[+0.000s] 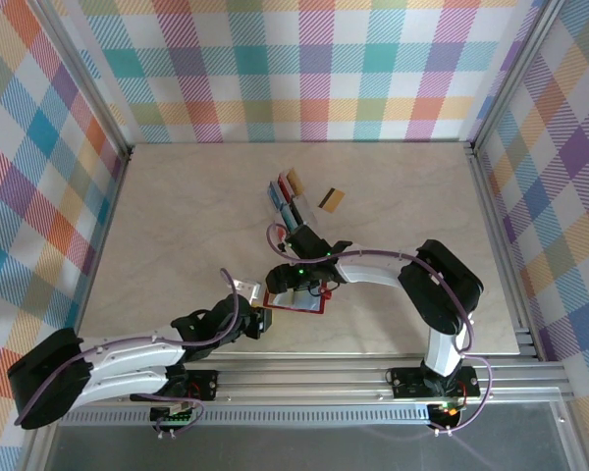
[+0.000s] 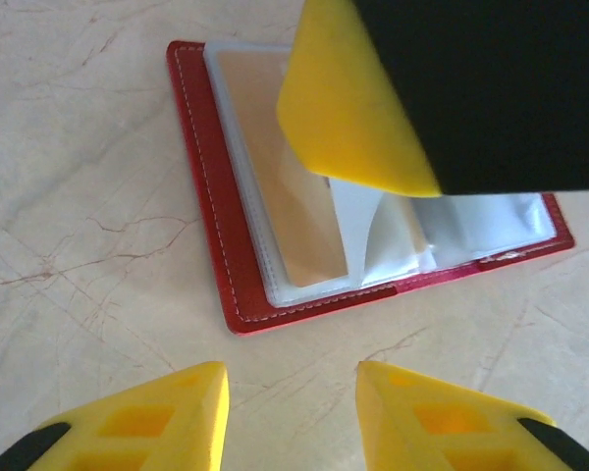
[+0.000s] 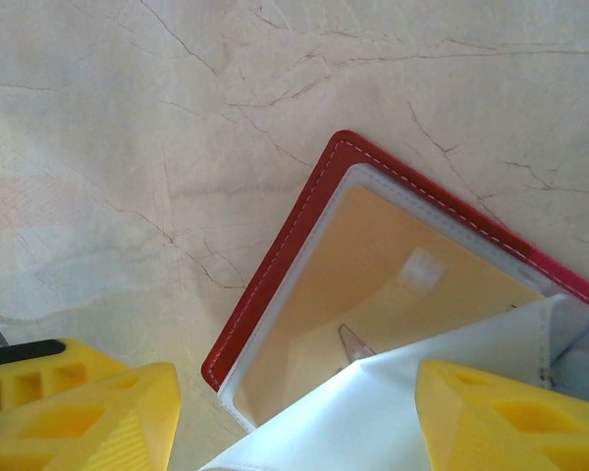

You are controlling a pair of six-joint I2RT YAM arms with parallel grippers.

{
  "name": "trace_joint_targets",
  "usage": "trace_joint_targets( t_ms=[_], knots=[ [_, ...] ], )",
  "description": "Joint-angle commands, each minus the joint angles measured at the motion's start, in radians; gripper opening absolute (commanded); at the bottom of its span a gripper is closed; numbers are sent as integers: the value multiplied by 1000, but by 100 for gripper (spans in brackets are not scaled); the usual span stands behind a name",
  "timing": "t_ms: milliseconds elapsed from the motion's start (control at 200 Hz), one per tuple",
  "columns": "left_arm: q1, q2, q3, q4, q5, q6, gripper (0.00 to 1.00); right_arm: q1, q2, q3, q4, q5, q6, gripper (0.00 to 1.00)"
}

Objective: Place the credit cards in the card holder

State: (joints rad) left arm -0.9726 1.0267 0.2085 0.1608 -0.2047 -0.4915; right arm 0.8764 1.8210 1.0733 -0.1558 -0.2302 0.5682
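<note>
A: From above, where do things stand?
B: The holder [image 1: 312, 308] lies open on the table [image 1: 177, 216], near the arm bases and a little right of centre. The right gripper [image 1: 293, 283] hangs over it. The left gripper [image 1: 264, 322] sits just beside its near-left corner.
A: And the cards?
B: Most are at the far side. Several cards [image 1: 287, 193] stand in a clear rack [image 1: 296, 212], and a striped card [image 1: 332, 200] lies flat just right of them. I judge the job barely begun.
A: The left wrist view?
B: The left jaws are spread with bare table between them, nothing held. Beyond them the holder shows red with pale stitching along its edge and clear pockets inside. A gold card [image 2: 294, 186] sits in the left pocket. One right finger [image 2: 358, 118] reaches in from above, by a raised white leaf [image 2: 393, 221].
A: The right wrist view?
B: The right jaws stand wide apart too. The leaf rises between them, but I see no pinch on it, and I can't tell whether a pad touches it. Beneath it the gold card fills its pocket, tucked toward the stitched corner.
A: So what's left?
B: One card looks housed. The far ones all need fetching and slotting in.
</note>
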Motion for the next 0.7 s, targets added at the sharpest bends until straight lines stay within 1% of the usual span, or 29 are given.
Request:
trace_joint_targets(
  t_ms=[0,145,365,500,695],
  knots=[
    [-12,47,42,53,-40,37,36,-5,16,25,-28,-27,3,65],
    [-17,59,40,101,-20,47,34,-5,17,25,-29,-29,2,65],
    [-19,59,43,105,-53,52,32,-5,15,30,-30,-35,2,66],
    [-18,97,54,130,-54,56,30,-5,19,36,-36,-36,-1,66],
    [-18,158,70,173,-44,56,24,-5,15,34,-41,-37,-1,66]
  ],
)
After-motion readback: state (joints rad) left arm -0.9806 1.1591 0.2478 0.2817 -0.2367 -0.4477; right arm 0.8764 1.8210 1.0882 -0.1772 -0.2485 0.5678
